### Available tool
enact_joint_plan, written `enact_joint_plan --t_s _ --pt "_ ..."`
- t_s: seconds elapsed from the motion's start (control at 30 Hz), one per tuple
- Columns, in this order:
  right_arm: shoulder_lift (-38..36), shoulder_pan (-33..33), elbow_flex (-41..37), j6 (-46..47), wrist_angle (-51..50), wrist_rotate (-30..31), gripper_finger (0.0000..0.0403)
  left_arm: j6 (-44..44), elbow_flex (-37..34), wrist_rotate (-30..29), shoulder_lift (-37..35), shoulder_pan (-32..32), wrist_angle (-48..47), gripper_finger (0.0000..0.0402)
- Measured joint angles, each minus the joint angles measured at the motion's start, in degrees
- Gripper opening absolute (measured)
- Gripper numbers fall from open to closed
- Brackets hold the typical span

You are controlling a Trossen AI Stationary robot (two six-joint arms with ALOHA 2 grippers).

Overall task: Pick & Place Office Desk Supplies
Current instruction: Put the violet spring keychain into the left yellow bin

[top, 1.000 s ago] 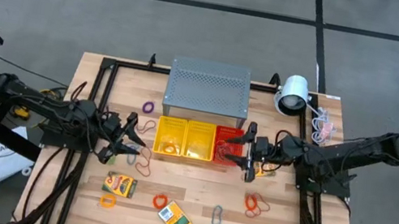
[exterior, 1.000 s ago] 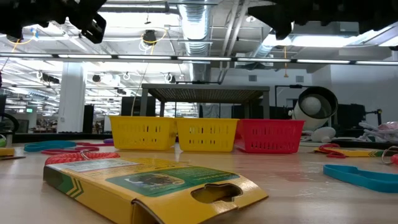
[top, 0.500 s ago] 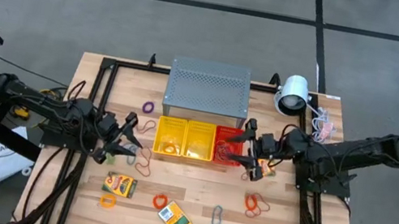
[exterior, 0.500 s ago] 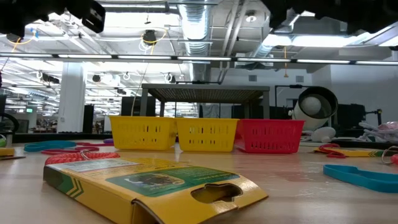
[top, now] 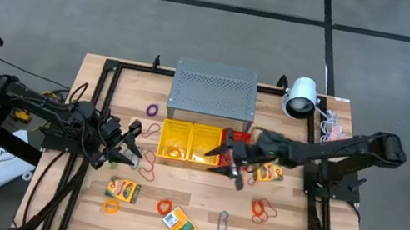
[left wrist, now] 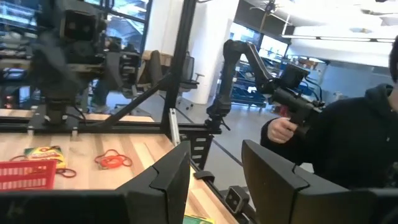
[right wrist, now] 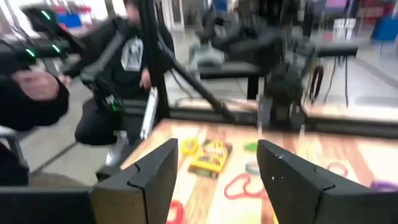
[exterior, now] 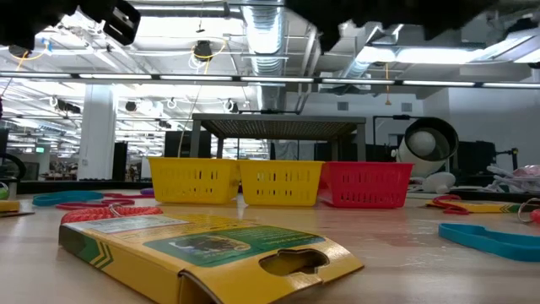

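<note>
Baskets sit in a row at mid-table, two yellow [top: 190, 142] and one red [top: 235, 144], backed against the grey perforated box [top: 214, 93], which looks like the reason both arms aim inward: I take the baskets for the drop-off. The right gripper [top: 230, 157] reaches over the seam between the red basket and the neighbouring yellow one. From above its fingers stand apart, and the right wrist view shows a clear gap between its fingers [right wrist: 155, 168] with nothing in it, so I judge it empty and partly spread. Whether it is about to drop in or pass over toward the loose items, I cannot say.

The left gripper [top: 130, 146] waits just outside the yellow baskets' far end. Its own camera shows the fingers [left wrist: 168, 177] parted and bare.

Supplies lie mostly on the open wood. A crayon box [top: 268, 174] rests just behind the right gripper's wrist, red band loops [top: 259, 209] a little further toward the table's near edge, and a blue-grey rubber band beyond those. Near the left gripper are another crayon box [top: 123, 190], an orange loop [top: 163, 206] and a third box [top: 181, 224]. A purple loop [top: 152, 110] lies by the grey box.

Only the overhead camera places arms and items together. The table-level camera shows basket fronts and one box [exterior: 207, 245] close up, with grippers reduced to dark shapes overhead. The wrist cameras alone reveal people beyond the table, one holding a handset [left wrist: 292, 106].
</note>
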Motion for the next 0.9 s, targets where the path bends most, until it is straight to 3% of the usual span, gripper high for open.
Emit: enact_joint_plan --t_s 0.3,0.63,0.9 --pt "8.5 0.8 10.3 -2.7 -7.1 -1.2 0.0211 0.0 0.0 0.2 0.1 -1.6 -0.2 0.0141" --pt "8.4 0.8 14.2 -6.9 -12.9 -1.2 0.0211 0.4 0.0 0.1 0.3 -1.6 -1.7 0.0141" --pt "8.4 1.5 17.7 -6.0 -24.7 -1.2 0.0211 0.9 0.0 -2.6 3.3 -1.6 -3.9 0.0141"
